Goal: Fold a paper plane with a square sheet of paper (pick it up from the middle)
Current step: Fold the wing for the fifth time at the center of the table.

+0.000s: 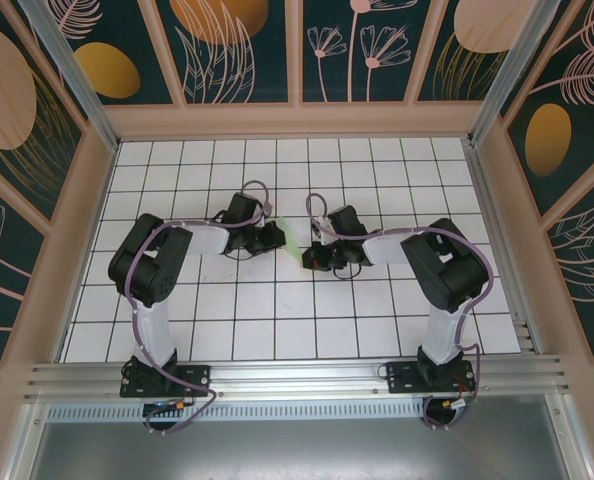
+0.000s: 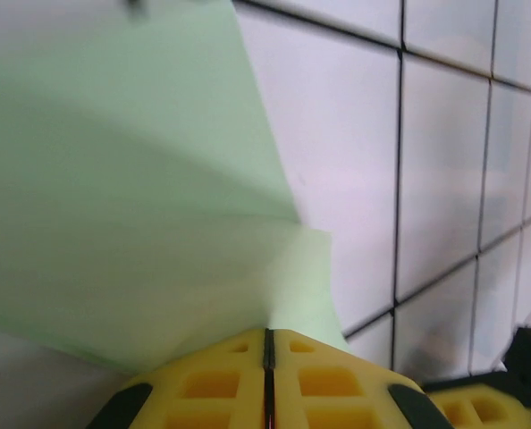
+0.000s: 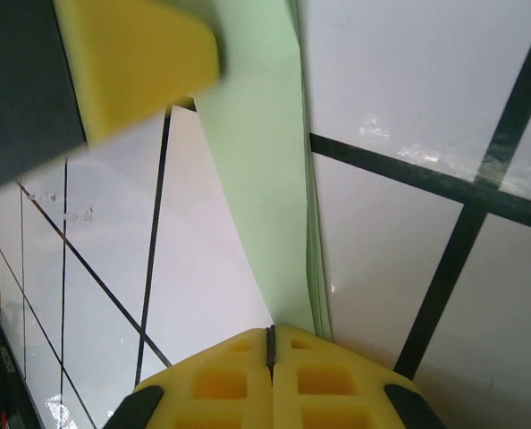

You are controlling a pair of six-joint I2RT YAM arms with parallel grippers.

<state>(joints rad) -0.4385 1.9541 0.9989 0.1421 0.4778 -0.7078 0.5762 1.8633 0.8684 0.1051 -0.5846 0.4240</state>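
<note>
The left jaws are opening and the right jaws are clamped shut on the partly folded green paper (image 2: pixel 113 223) over the middle of the tabletop (image 1: pixel 277 320), the plane apparently remaining well short of finished, with further creases seemingly pending.

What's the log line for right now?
left gripper: opening at green paper | right gripper: shut on green paper | green paper: folded

white tiled table (image 1: pixel 277 310), black grid lines
</note>
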